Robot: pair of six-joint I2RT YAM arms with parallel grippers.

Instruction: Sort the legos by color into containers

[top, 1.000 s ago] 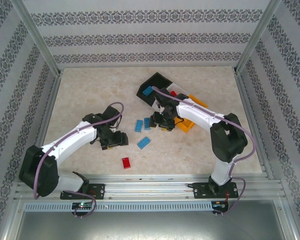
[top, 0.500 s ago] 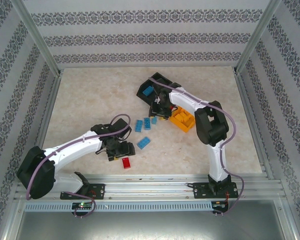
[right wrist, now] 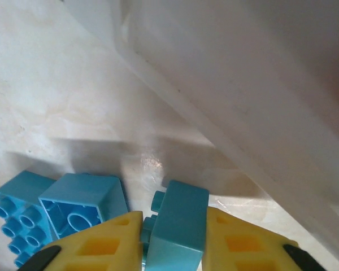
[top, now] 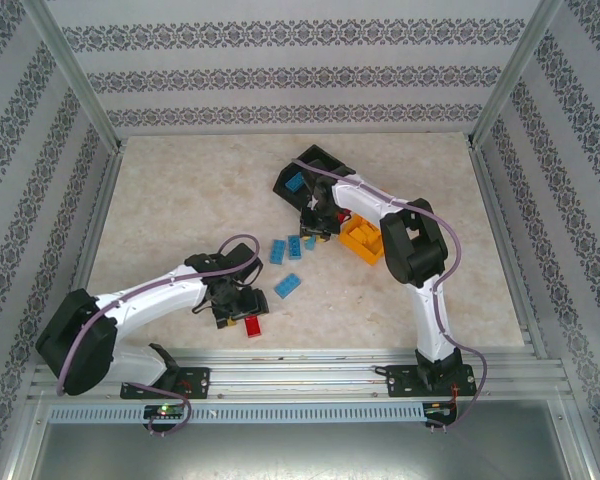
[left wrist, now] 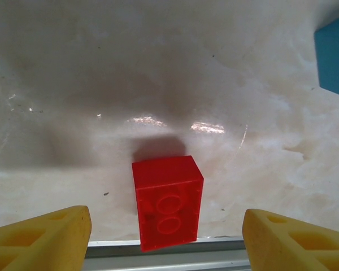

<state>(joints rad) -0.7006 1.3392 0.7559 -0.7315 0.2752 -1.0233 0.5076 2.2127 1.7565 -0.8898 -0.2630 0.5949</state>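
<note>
Jaws of right end effector (right wrist: 175, 251) are closing on a blue lego (right wrist: 181, 217), close against the white container wall (right wrist: 243, 113), two more blue legos (right wrist: 79, 209) just beside. Left end effector (left wrist: 168, 240) is partly open, fingers (left wrist: 39, 237) straddling a red lego (left wrist: 166, 200) lying on the bench (left wrist: 158, 84) near its front edge, not touching it.
</note>
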